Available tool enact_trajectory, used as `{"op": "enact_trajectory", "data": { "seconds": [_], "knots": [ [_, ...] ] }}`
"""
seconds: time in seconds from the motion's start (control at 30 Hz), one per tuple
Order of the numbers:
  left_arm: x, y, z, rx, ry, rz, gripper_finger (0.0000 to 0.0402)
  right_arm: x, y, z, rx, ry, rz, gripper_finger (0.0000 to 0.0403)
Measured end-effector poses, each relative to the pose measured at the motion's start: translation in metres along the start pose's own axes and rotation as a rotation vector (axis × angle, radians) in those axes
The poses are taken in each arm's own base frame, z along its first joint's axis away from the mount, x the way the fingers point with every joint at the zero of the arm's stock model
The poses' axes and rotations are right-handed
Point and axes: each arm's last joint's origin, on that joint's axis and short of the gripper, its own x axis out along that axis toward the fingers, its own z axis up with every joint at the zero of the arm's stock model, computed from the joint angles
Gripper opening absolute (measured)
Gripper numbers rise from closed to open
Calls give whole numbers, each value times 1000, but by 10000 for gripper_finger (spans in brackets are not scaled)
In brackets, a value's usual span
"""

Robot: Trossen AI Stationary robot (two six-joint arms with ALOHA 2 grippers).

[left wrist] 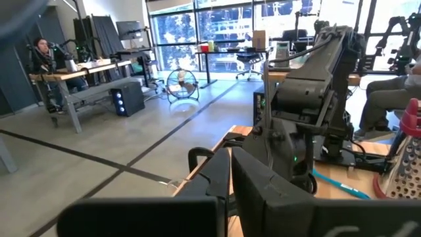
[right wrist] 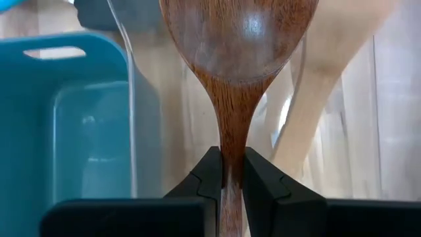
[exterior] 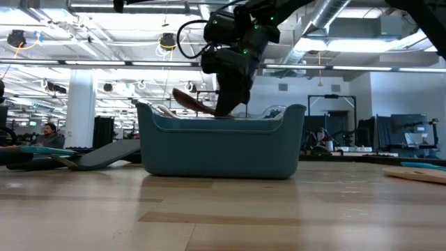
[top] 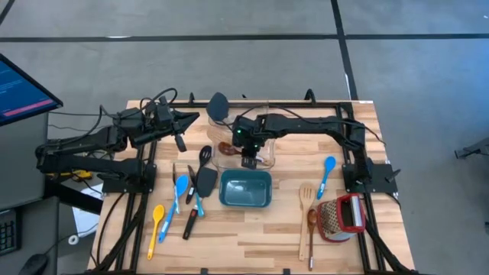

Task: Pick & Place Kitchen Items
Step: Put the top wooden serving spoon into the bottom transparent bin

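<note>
My right gripper grasps a brown wooden spoon over the clear container; my left gripper waits clenched, holding nothing.

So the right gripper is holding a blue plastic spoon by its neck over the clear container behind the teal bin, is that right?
Not quite. The right gripper is shut on a brown wooden spoon, not a blue one; the right wrist view shows this plainly. The rest stands: it grips the spoon by its neck over the clear container behind the teal bin. A blue spoon lies on the table, untouched.
</note>
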Motion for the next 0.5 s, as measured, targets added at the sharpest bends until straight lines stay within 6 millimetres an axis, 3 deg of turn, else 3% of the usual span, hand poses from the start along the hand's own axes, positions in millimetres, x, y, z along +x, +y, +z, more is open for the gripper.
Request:
{"op": "enact_trajectory", "data": {
  "seconds": [0.5],
  "knots": [
    [0, 0, 0, 0, 0, 3, 4, 4, -24, -13, 35, 51, 10, 27]
  ]
}}
